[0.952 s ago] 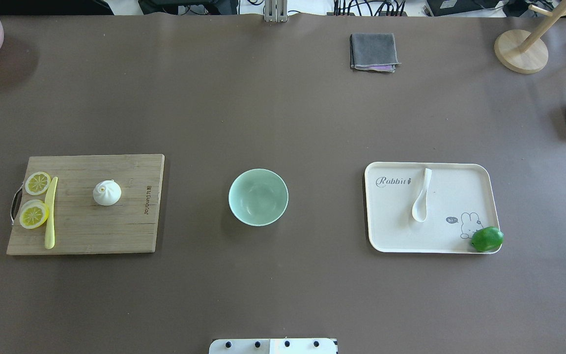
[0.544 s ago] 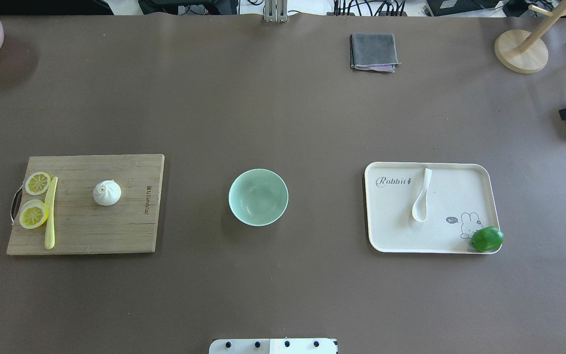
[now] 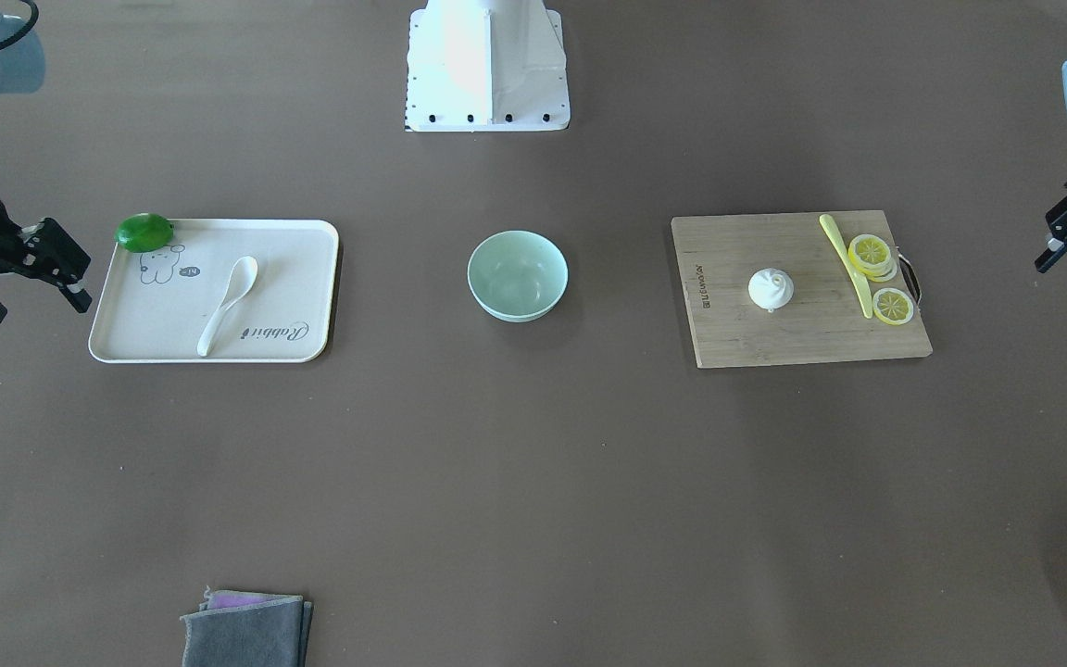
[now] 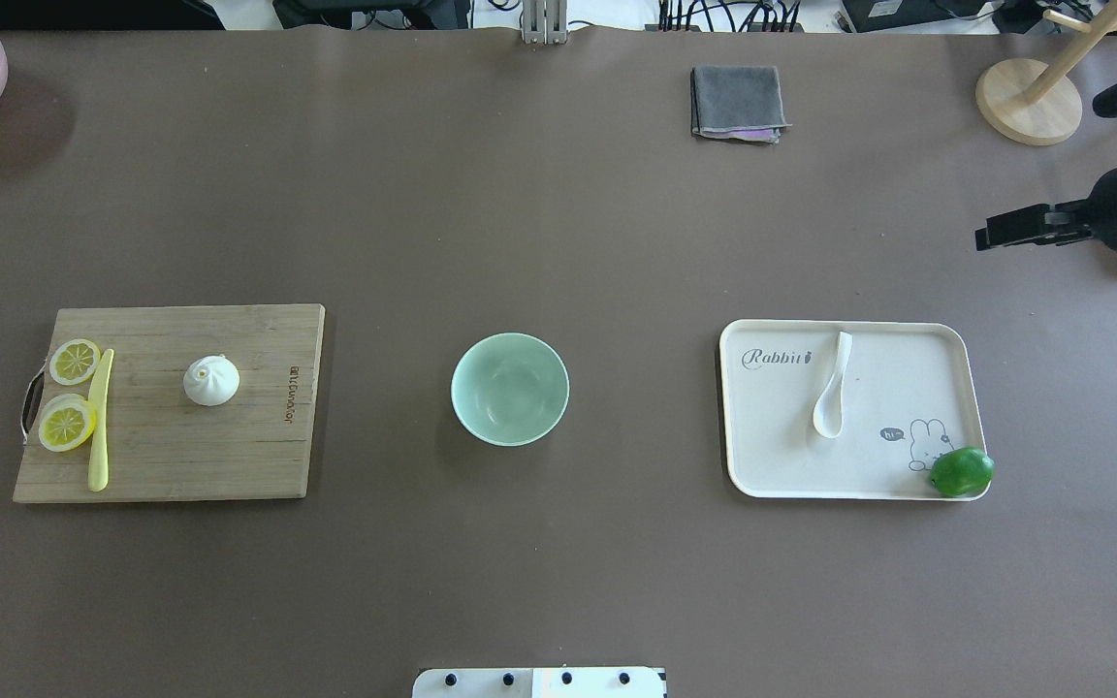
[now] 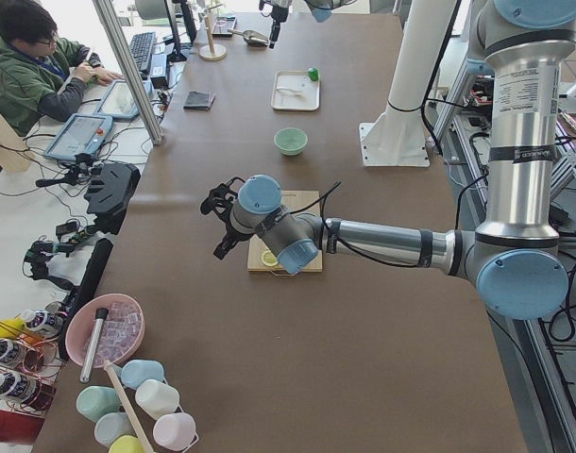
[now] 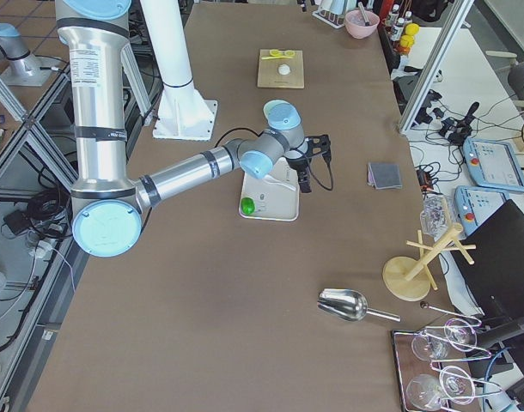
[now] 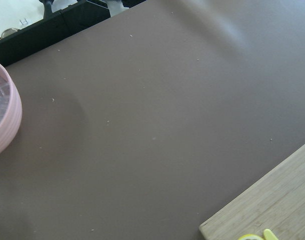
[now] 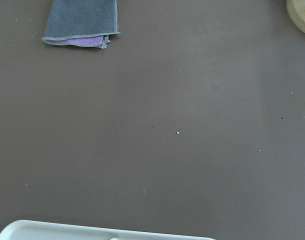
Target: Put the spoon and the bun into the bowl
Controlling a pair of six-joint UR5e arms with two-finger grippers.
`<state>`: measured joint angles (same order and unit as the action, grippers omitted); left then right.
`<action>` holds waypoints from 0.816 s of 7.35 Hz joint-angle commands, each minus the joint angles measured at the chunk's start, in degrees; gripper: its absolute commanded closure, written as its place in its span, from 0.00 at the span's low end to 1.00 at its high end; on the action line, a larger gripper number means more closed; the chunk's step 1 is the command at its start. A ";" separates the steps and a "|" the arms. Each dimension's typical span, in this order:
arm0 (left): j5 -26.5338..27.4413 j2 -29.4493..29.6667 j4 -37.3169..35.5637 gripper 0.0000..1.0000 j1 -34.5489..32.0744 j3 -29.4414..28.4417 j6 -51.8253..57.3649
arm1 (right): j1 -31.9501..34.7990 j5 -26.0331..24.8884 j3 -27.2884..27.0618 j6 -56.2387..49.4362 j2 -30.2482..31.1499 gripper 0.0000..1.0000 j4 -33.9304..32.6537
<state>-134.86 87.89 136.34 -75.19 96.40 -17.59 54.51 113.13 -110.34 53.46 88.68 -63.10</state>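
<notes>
Hovering off the tray's (image 4: 772, 456) outer end, my right hand (image 3: 36, 308) hangs above bare tabletop (image 4: 558, 242) with its fingers spread and nothing between them. It is well apart from the spoon (image 4: 832, 388).

The spoon lies on the tray, hollow side up. Its long axis runs from near me to far from me. The scoop is at the end closer to me, and the handle points away toward the far edge, leaning slightly to my right. A green fruit (image 4: 961, 471) sits on the tray's near right corner.

My left hand (image 3: 1045, 245) is out past the handle end of the cutting board (image 4: 229, 456). Its fingers are also parted and it holds nothing.

The bun (image 4: 210, 379) stands on the board with its pleated top up. It is apart from the yellow knife (image 4: 100, 419) and the lemon slices (image 4: 74, 361) at the board's left end.

The bowl (image 4: 509, 389) stands upright on the tabletop between the board and the tray, touching neither. Both of my hands are far from it.
</notes>
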 commanded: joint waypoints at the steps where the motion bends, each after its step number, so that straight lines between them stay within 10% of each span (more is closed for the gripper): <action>1: 0.30 0.09 2.88 0.01 5.30 0.02 -6.31 | -10.52 -11.48 0.04 11.97 -0.97 0.01 0.08; 6: 0.21 0.80 3.06 0.01 6.11 0.02 -6.40 | -25.93 -29.62 4.16 27.73 -1.93 0.19 0.17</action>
<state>-134.65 88.71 139.35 -69.13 96.49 -24.01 31.23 86.75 -107.63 77.21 87.25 -62.94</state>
